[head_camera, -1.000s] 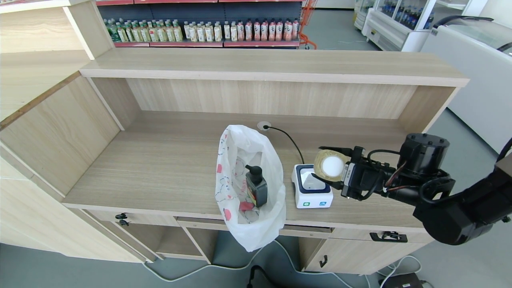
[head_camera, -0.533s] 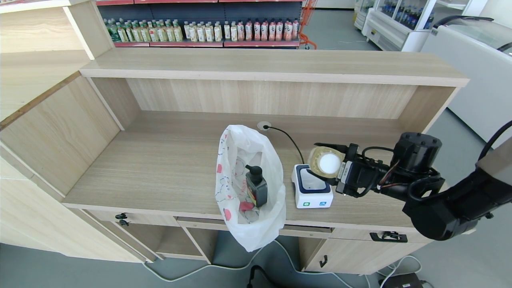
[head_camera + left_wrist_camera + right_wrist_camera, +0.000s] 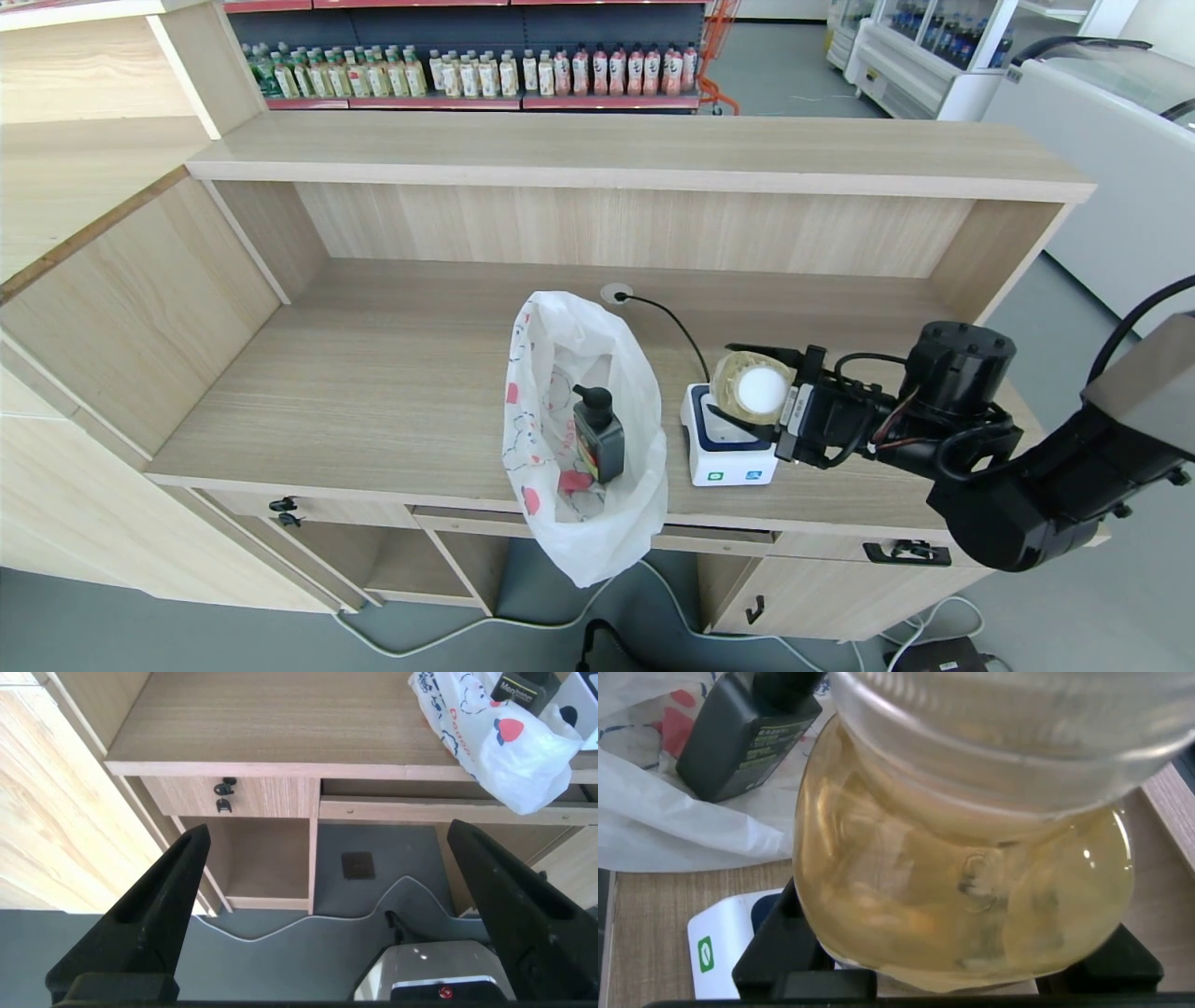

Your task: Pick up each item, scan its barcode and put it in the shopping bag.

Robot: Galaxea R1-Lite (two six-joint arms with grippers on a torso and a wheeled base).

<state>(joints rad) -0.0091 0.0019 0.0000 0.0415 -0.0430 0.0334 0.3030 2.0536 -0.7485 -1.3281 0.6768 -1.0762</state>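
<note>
My right gripper (image 3: 754,390) is shut on a clear jar (image 3: 752,385) of yellowish liquid with a white lid, held upright just above the white barcode scanner (image 3: 728,448). In the right wrist view the jar (image 3: 971,849) is very close, with the scanner (image 3: 719,952) under it. The white shopping bag (image 3: 579,420) stands left of the scanner, hanging partly over the counter's front edge; a black pump bottle (image 3: 597,434) sits inside it. My left gripper (image 3: 327,915) hangs open below counter height, left of the bag (image 3: 495,737), with nothing between its fingers.
A black cable (image 3: 672,327) runs from a grommet at the back of the wooden counter (image 3: 373,392) to the scanner. A raised back ledge and side walls enclose the counter. Drawers and an open cupboard sit under it.
My right gripper has carried the jar to the left, from the scanner's right side to over its glass. The bag and pump bottle have not moved.
</note>
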